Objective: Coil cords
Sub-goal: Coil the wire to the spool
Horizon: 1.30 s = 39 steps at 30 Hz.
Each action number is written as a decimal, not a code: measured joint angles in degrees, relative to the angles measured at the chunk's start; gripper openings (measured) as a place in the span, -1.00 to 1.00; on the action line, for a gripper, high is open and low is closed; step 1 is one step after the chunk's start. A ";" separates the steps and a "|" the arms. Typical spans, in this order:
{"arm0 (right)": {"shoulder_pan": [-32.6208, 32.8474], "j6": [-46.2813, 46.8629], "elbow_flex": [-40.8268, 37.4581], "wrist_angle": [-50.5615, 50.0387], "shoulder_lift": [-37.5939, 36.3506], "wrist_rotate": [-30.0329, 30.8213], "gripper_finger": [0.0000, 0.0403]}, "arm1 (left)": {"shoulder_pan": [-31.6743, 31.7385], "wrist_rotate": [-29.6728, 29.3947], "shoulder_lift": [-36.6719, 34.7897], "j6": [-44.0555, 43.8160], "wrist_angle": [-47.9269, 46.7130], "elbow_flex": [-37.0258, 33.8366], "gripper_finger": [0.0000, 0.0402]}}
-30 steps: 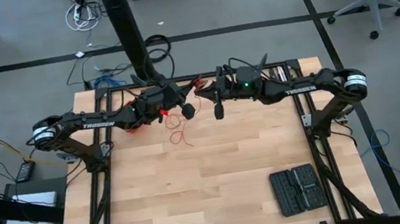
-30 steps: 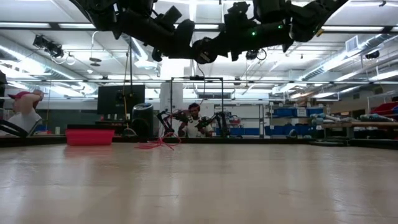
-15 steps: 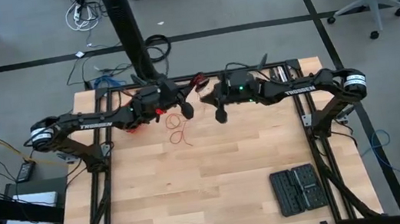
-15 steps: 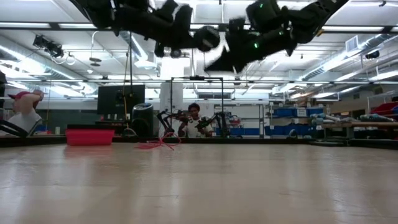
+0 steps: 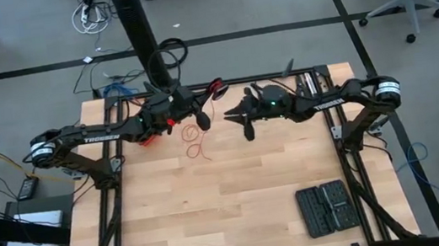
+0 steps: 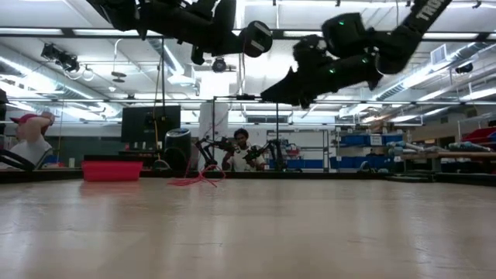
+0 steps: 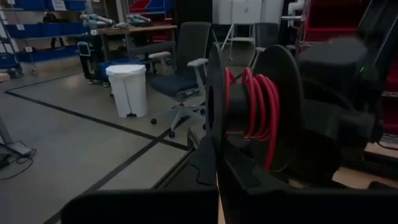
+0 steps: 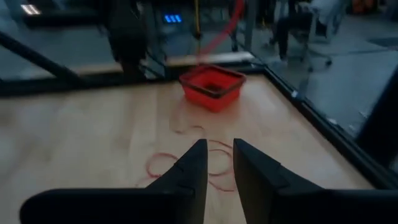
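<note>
Right gripper (image 8: 216, 163): fingers now slightly parted, shut a second ago, swung away from spool (image 7: 258, 118). Left gripper (image 5: 199, 119): closed on spool. Cord (image 5: 196, 147): loose on table (image 5: 238, 197) below spool; left wrist view shows red windings.

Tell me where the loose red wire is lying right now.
In the high view the red wire lies in loops on the wooden table toward its far edge, just below the left gripper. The right wrist view shows it near the red box.
</note>
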 joint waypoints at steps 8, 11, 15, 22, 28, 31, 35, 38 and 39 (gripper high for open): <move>0.07 9.73 -5.15 19.66 6.08 -3.93 -0.62 | -0.16 1.10 0.02 0.06 4.16 -0.02 -1.00; 0.25 12.16 -4.14 24.01 9.55 -5.10 -0.62 | -0.18 1.75 0.02 0.08 5.34 -0.02 -1.00; 0.84 13.80 -2.39 28.99 12.65 -7.41 -0.62 | -0.16 1.75 0.02 0.10 5.55 -0.02 -1.00; 2.16 8.79 -0.57 29.05 12.67 -6.99 -0.62 | -0.18 1.74 0.02 0.10 5.92 -0.04 -1.00; 2.84 4.82 1.44 28.84 12.52 -4.33 -0.62 | -0.18 1.73 0.02 0.10 6.04 -0.04 -1.00; 2.85 4.51 2.04 28.65 12.50 -3.93 -0.62 | -0.18 1.73 0.02 0.08 6.41 -0.04 -1.00; 2.90 4.39 2.79 28.50 12.50 -3.94 -0.62 | -0.18 1.73 0.02 0.08 6.80 -0.04 -1.00; 3.08 4.31 3.68 28.00 12.50 -3.91 -0.62 | -0.18 1.73 0.02 0.08 6.93 -0.04 -1.00; 3.12 4.18 4.11 27.47 12.50 -3.83 -0.62 | -0.18 1.73 0.02 0.08 6.91 -0.04 -1.00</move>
